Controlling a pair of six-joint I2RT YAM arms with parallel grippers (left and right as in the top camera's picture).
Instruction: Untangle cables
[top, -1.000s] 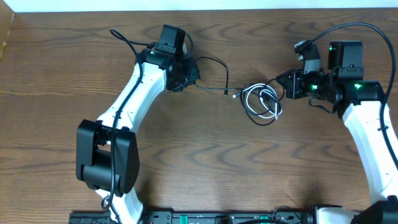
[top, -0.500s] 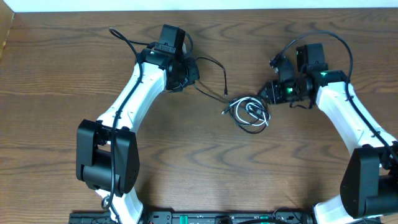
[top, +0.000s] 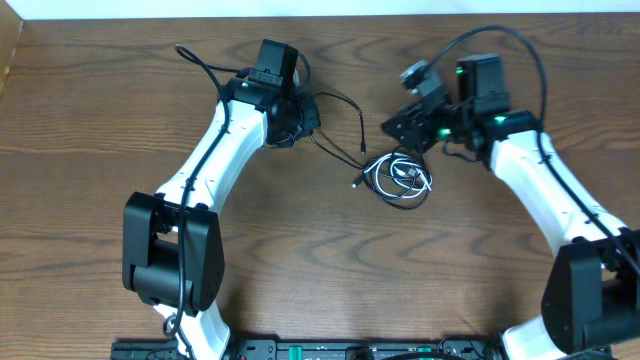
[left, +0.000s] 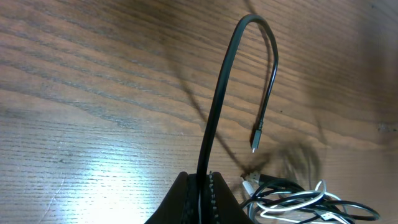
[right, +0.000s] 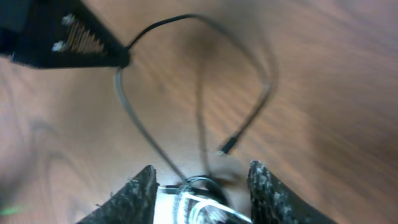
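Fingers (left: 186, 198) of the left gripper (left: 200, 180) clamped on the black cable (left: 217, 93) near its plug end, right gripper (right: 202, 180) half open well above the white cable (left: 297, 200) looped with it on the table (top: 100, 150); barely begun, the two yet to be parted

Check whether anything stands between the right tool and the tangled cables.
Nothing visible does. The right tool is open well above the coiled cables. The left tool, shut on the black cable, is off to the side.
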